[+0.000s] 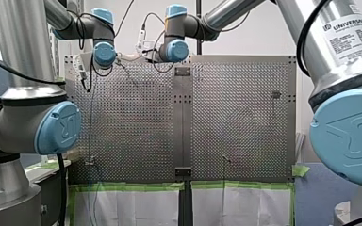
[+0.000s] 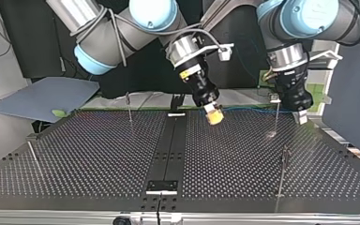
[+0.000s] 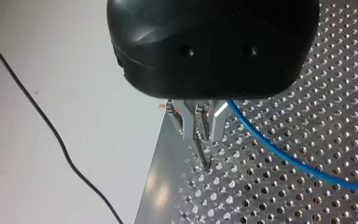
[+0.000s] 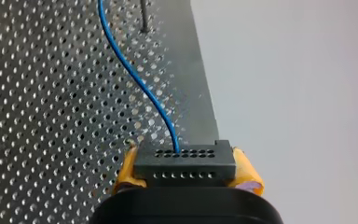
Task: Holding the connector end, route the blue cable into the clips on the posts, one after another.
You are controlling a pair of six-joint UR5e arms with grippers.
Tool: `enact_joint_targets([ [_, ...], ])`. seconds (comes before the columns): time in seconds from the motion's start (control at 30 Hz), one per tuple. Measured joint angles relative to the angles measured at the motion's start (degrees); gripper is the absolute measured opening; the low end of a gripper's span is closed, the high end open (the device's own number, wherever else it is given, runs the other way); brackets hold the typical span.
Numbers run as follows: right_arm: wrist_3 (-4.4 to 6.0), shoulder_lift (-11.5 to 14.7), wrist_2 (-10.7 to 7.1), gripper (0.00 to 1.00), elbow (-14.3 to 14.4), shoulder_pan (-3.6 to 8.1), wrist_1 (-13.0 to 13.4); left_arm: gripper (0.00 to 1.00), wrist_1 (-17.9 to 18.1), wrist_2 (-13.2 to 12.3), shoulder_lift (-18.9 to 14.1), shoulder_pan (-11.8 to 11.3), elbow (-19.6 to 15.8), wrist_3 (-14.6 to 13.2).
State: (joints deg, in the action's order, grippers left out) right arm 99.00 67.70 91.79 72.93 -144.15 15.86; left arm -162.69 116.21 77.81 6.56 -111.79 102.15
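My right gripper (image 4: pixel 187 179) is shut with its yellow pads on the black connector (image 4: pixel 186 161). The blue cable (image 4: pixel 135 74) leaves the connector and curves ahead toward a thin post (image 4: pixel 144 18). In the top view this gripper (image 2: pixel 214 115) hangs high above the table near its far middle. The cable (image 2: pixel 248 111) runs from it to the view's right, past a post (image 2: pixel 276 112), to my left gripper (image 2: pixel 301 116). In the left wrist view my left gripper's (image 3: pixel 199 128) metal fingers stand close together beside a thin post (image 3: pixel 203 156). The cable (image 3: pixel 284 156) comes out from them over the table.
The perforated table (image 1: pixel 132 117) carries more thin posts: one at the top view's far left (image 2: pixel 129 105), one at its left edge (image 2: pixel 31 152), one near its front right (image 2: pixel 285 164). A black strip (image 2: pixel 166 150) runs down the middle. A grey sheet (image 2: pixel 42 96) lies beyond the table.
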Motion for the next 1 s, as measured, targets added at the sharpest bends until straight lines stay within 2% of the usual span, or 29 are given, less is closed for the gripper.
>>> enact_joint_targets([
  [0.23, 3.01, -0.1, -1.23, 0.0, -3.0, 0.04, -3.0, 0.19, -0.6, -0.7, 0.4, -1.2, 1.4, 0.1],
  [0.33, 3.74, -0.2, -1.85, 0.0, -3.6, 0.05, -3.9, 0.19, -1.6, -1.3, 1.0, -1.8, 2.8, -0.1],
  [0.47, 4.21, -0.4, -1.81, 0.0, -3.9, 0.08, -4.5, 0.19, -2.7, -2.1, 1.7, -2.5, 4.1, -0.3],
  [0.73, 4.37, -2.4, -0.81, 0.0, -5.9, 0.05, -6.8, 0.19, -2.9, -3.4, 1.7, -3.7, 4.8, -0.2],
  [1.0, 4.45, -3.8, -0.16, 0.0, -9.1, 0.38, -8.6, 0.19, -3.7, -7.1, 1.9, -6.4, 7.9, -0.1],
])
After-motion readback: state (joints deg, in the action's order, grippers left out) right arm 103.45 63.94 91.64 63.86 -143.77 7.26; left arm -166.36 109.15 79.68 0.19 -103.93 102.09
